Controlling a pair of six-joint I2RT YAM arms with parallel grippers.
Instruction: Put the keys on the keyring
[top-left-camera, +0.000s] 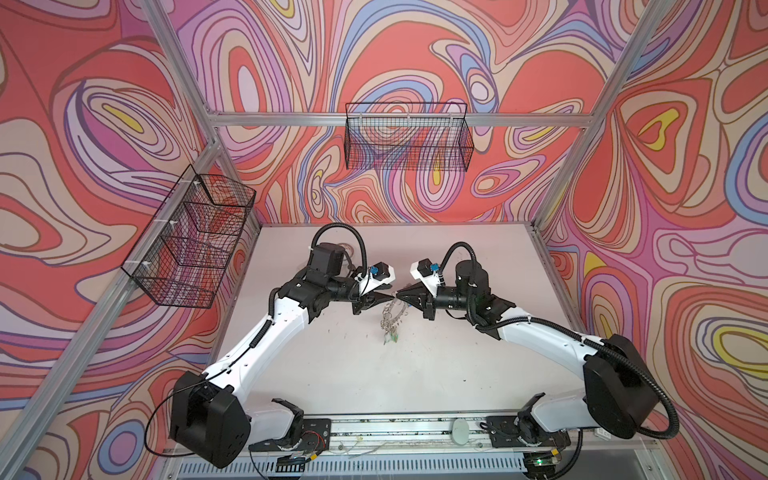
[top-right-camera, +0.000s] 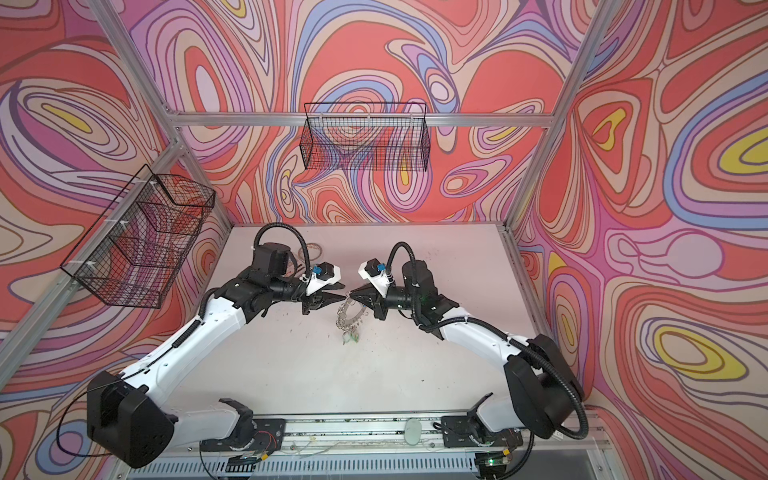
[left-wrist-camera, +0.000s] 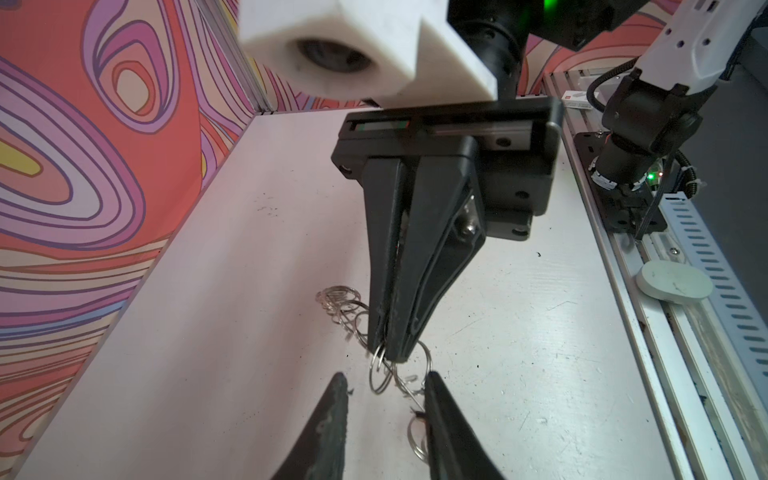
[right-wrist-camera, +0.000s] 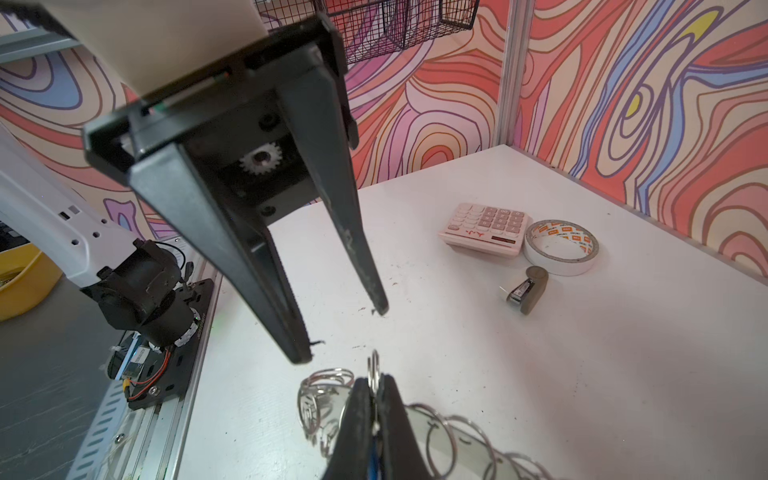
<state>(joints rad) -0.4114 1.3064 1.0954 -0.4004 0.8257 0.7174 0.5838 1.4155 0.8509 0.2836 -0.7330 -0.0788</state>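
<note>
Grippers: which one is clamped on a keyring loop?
The right gripper: its jaws are shut on one wire loop of the keyring. The left gripper stands open facing it, gripping nothing.

You get bright, even light, soft shadows on the surface (top-left-camera: 332, 374). Both top views bow at the edges; the left wrist view's near white housing (left-wrist-camera: 332, 50) blurs.

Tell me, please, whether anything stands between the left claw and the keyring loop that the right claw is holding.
Nothing visible does. The right claw is shut on one wire loop of the keyring, and the open left claw faces that loop directly, with only air between.
</note>
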